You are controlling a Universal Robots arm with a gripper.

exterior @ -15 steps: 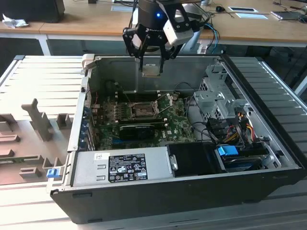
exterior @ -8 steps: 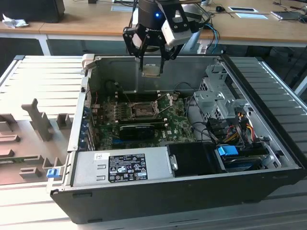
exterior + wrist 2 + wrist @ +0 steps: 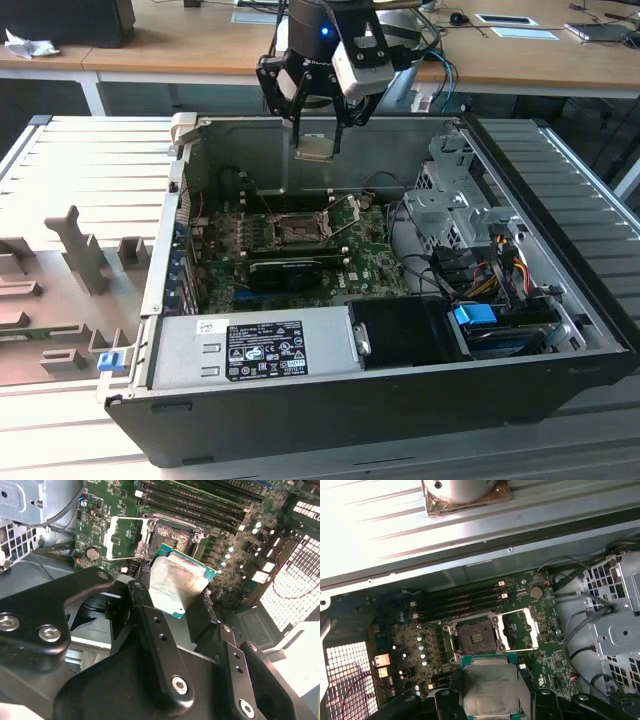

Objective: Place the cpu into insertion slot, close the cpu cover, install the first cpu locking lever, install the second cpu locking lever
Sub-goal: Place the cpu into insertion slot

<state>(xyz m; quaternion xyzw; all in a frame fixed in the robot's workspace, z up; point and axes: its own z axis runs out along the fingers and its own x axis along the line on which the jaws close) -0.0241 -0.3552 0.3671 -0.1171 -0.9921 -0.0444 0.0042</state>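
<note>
As end effector (image 3: 317, 142) hovers, it clamps cpu (image 3: 490, 687).

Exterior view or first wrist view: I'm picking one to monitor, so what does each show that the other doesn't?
Exterior view adds: the cpu hanging above the case, plus the power supply. First wrist view adds: the coin cell near the insertion slot. Both: the cpu in the jaws, the empty insertion slot, the cpu cover swung open.
</note>
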